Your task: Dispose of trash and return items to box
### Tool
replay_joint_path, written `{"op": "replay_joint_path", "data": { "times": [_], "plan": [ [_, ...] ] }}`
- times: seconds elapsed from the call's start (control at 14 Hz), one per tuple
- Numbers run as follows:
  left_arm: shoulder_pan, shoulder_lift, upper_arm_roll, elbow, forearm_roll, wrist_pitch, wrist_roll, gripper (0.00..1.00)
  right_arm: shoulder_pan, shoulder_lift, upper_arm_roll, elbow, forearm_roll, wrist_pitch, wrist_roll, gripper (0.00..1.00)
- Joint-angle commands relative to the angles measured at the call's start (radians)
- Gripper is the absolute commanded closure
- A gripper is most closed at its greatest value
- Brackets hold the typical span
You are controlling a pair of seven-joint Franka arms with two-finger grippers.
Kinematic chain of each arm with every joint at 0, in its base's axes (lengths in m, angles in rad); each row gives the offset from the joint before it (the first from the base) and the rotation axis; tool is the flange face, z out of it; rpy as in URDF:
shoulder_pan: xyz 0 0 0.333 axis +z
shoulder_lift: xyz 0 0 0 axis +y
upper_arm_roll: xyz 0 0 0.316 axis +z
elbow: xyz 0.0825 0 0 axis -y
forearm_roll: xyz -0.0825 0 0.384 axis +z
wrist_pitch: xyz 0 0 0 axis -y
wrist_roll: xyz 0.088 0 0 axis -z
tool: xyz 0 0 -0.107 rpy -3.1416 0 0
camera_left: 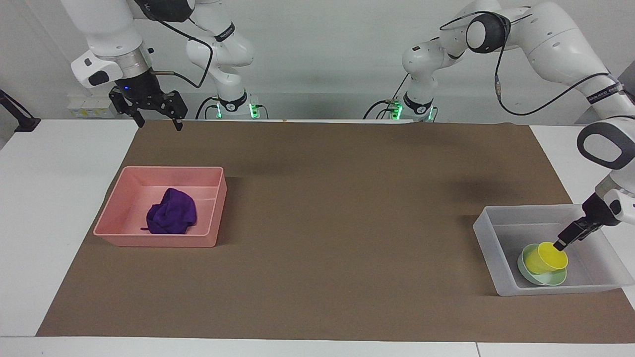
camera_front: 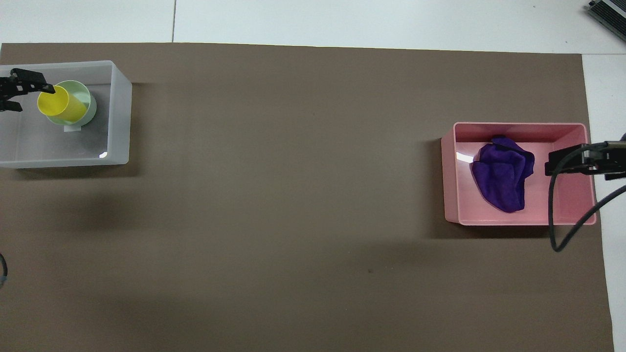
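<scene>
The yellow cup [camera_left: 545,258] [camera_front: 61,103] sits tilted in the mint-green bowl [camera_left: 527,270] [camera_front: 89,103], inside the translucent box [camera_left: 488,248] [camera_front: 120,122] at the left arm's end of the table. My left gripper [camera_left: 565,241] [camera_front: 27,97] is open beside the cup's rim, just above the box. The purple cloth [camera_left: 171,212] [camera_front: 501,178] lies in the pink tray [camera_left: 154,240] [camera_front: 518,221]. My right gripper [camera_left: 158,119] [camera_front: 555,165] is open and empty, raised high over the pink tray's end.
A brown mat [camera_left: 337,208] covers most of the white table. A white sticker [camera_front: 72,128] lies on the box floor beside the bowl. A black cable [camera_front: 552,230] hangs from the right arm over the pink tray.
</scene>
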Motion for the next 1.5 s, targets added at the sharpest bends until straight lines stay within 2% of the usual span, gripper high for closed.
{"op": "replay_joint_path", "data": {
  "times": [0.0,0.14,0.21,0.36,0.5,0.57,0.79,1.0,1.14,1.43],
  "plan": [
    [-0.08,-0.116,0.008,-0.027,0.106,-0.226,0.003,0.0,-0.007,-0.016,0.006,-0.028,0.014,0.024,-0.017,0.0],
    [-0.167,-0.176,0.009,-0.035,0.105,-0.381,-0.014,0.0,-0.007,-0.016,0.006,-0.028,0.014,0.025,-0.014,0.0],
    [-0.208,-0.224,0.011,-0.086,0.105,-0.38,-0.023,0.0,-0.007,-0.016,0.006,-0.029,0.014,0.025,-0.014,0.0],
    [-0.256,-0.336,0.008,-0.232,0.104,-0.284,-0.089,0.0,-0.007,-0.016,0.006,-0.029,0.014,0.025,-0.014,0.0],
    [-0.281,-0.473,0.009,-0.469,0.104,-0.064,-0.135,0.0,-0.007,-0.016,0.006,-0.028,0.014,0.025,-0.014,0.0],
    [-0.282,-0.507,0.009,-0.498,0.105,-0.07,-0.124,0.0,-0.008,-0.016,0.006,-0.029,0.015,0.025,-0.014,0.0],
    [-0.324,-0.466,0.005,-0.368,0.168,-0.346,-0.12,0.0,-0.008,-0.016,0.004,-0.029,0.015,0.025,-0.014,0.0],
    [-0.344,-0.479,-0.001,-0.319,0.156,-0.362,-0.123,0.0,-0.008,-0.016,0.006,-0.029,0.015,0.025,-0.014,0.0],
    [-0.338,-0.485,-0.004,-0.3,0.017,-0.379,-0.123,0.0,-0.011,-0.016,0.004,-0.029,0.015,0.025,-0.014,0.0],
    [-0.31,-0.483,-0.029,-0.263,0.047,-0.364,-0.132,0.0,-0.019,-0.017,0.004,-0.032,0.015,0.025,0.001,0.0]
  ]
}}
